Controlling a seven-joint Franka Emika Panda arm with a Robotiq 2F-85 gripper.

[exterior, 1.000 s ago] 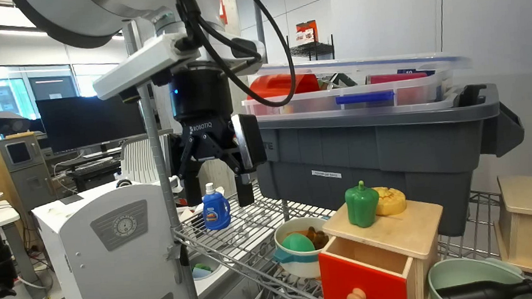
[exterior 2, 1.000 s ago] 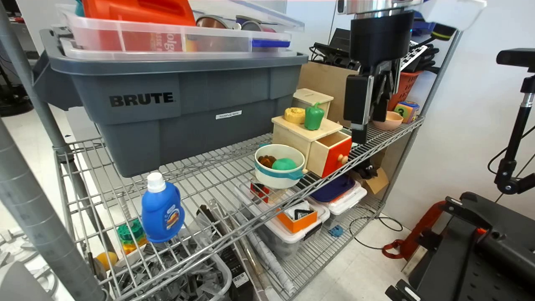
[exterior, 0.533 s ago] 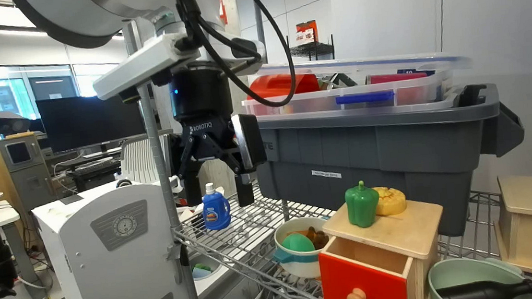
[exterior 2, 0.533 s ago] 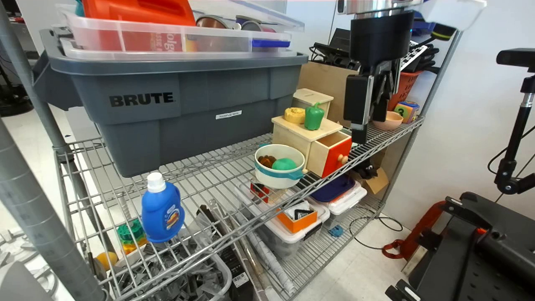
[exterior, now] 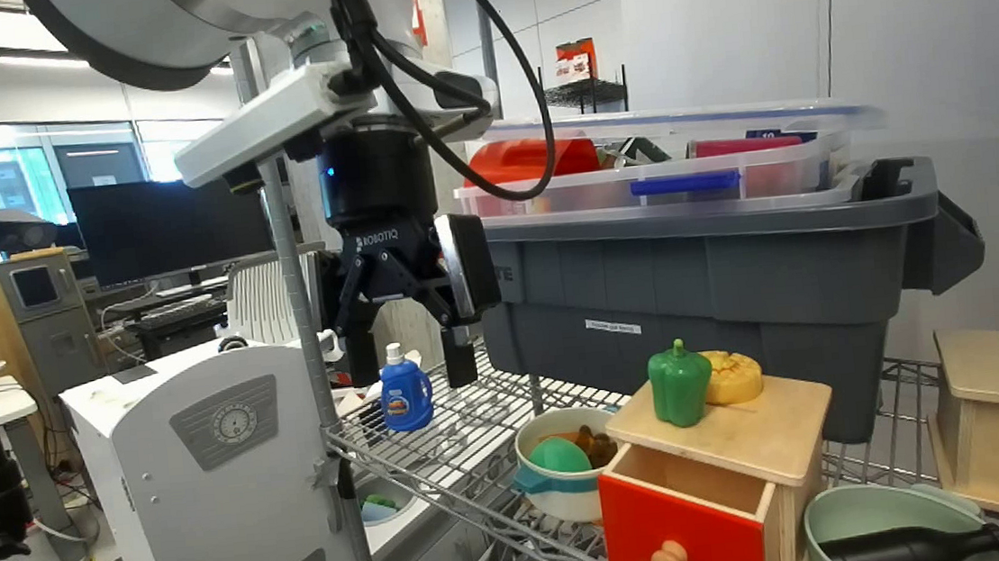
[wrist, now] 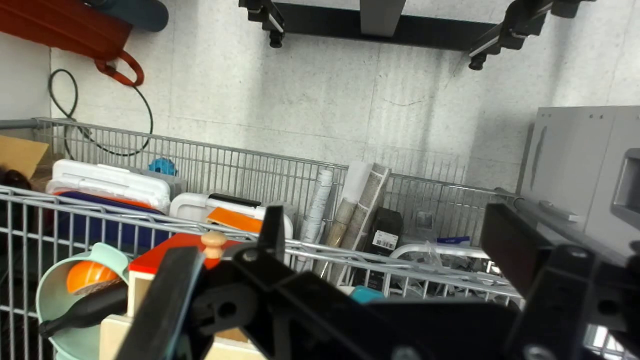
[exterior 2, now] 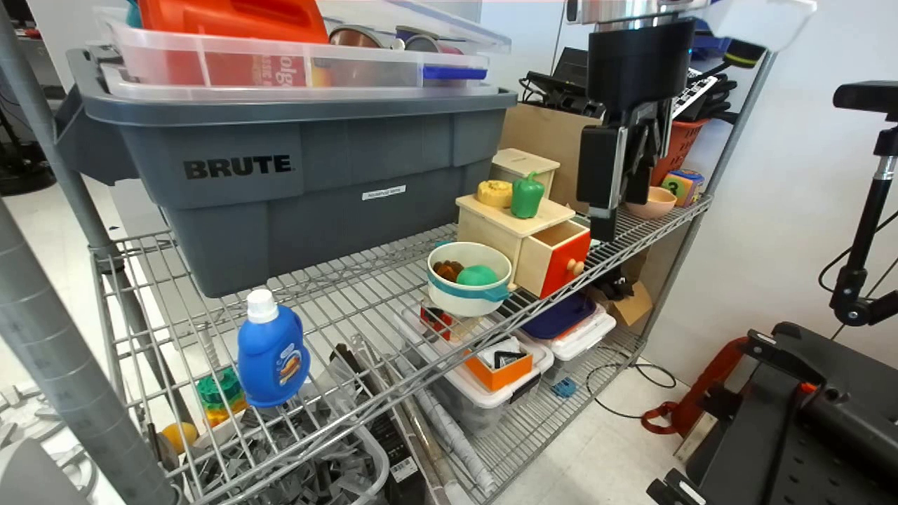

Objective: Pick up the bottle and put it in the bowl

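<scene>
— Any foreseeable fault?
— In my judgement, one: a low sideways sweep by the claw (exterior: 412, 369) could strike the pulled-out drawer (exterior: 711, 529), jolt the adjacent bowl (exterior: 886, 509) and tip the bottle (exterior: 907, 547) out, its neck being at the rim.
— The bottle's position?
— Inside the bowl, on its side; lower than the claw and well apart, past the drawer's wooden box (exterior: 740, 440). The claw stands spread, grasping nothing.

The place looks like a robotics lab: a robot arm (exterior: 161, 30) hangs near steel wire shelving (exterior 2: 70, 351) that bears a grey bin (exterior 2: 330, 179) and a wooden drawer box (exterior: 748, 435), a camera-like device (exterior 2: 866, 96) tops a jointed black stand (exterior 2: 852, 273), and a monitor (exterior: 169, 223) and a chair (exterior: 257, 302) stand in the background.
</scene>
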